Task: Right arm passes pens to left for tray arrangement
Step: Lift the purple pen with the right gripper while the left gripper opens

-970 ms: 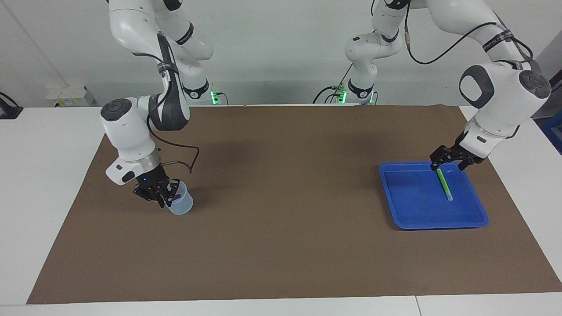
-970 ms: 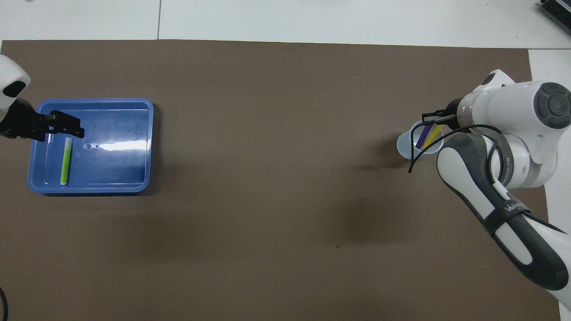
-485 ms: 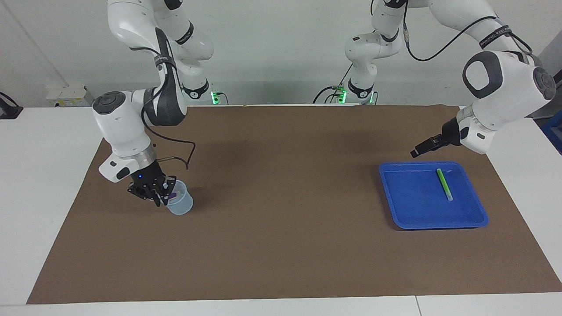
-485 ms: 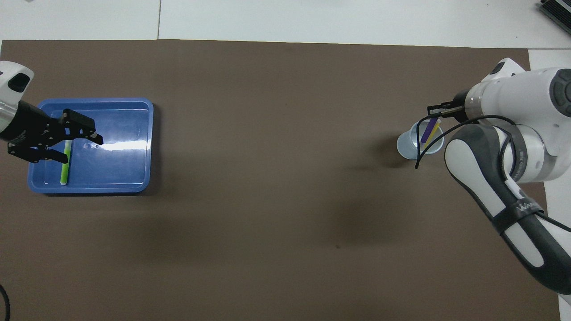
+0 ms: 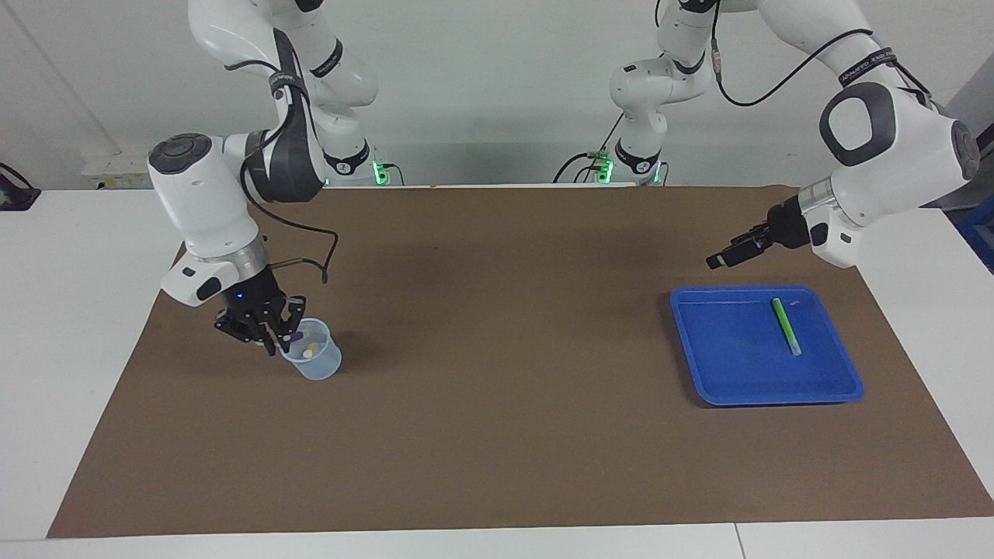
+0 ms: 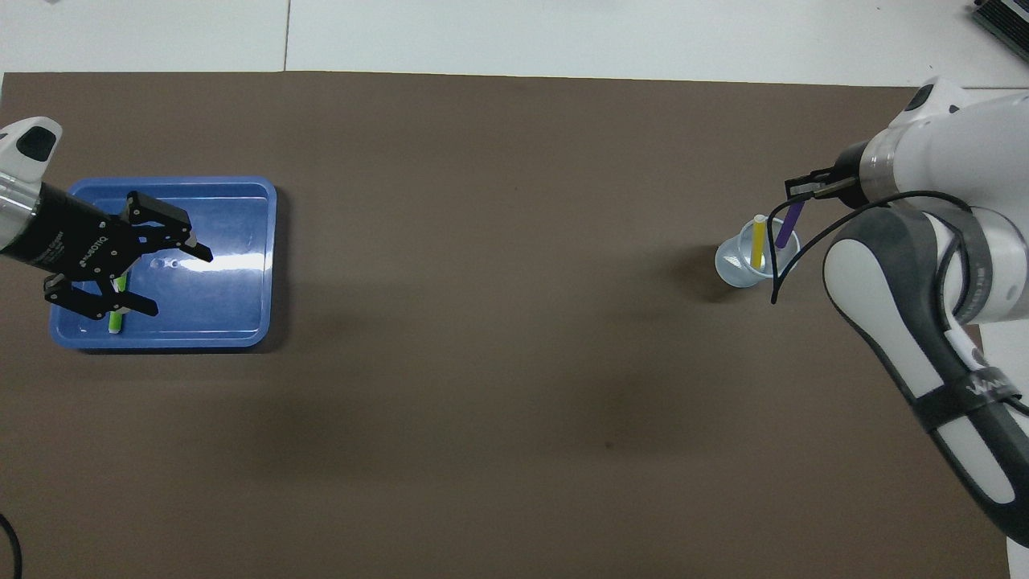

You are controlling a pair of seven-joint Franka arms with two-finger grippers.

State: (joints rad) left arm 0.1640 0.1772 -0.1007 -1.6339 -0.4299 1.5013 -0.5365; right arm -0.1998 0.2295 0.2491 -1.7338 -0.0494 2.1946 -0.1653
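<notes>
The right gripper hangs at the rim of a small pale translucent cup that stands on the brown mat toward the right arm's end of the table, and its fingertips are pinched together on the top of the purple pen, whose lower end reaches down into the cup. The yellow pen stands loose in the same cup, leaning on its wall, with its pale end showing at the top. Toward the left arm's end of the table the blue tray lies flat on the mat, and the green pen lies in it, close to the tray's side nearest the table's end, its length running from nearer the robots to farther from them. The left gripper is raised in the air and tilted, its two fingers spread wide with nothing between them; in the overhead view it covers part of the tray and most of the green pen, while the facing view shows it clear above the mat near the tray's rim on the robots' side, touching neither tray nor pen
</notes>
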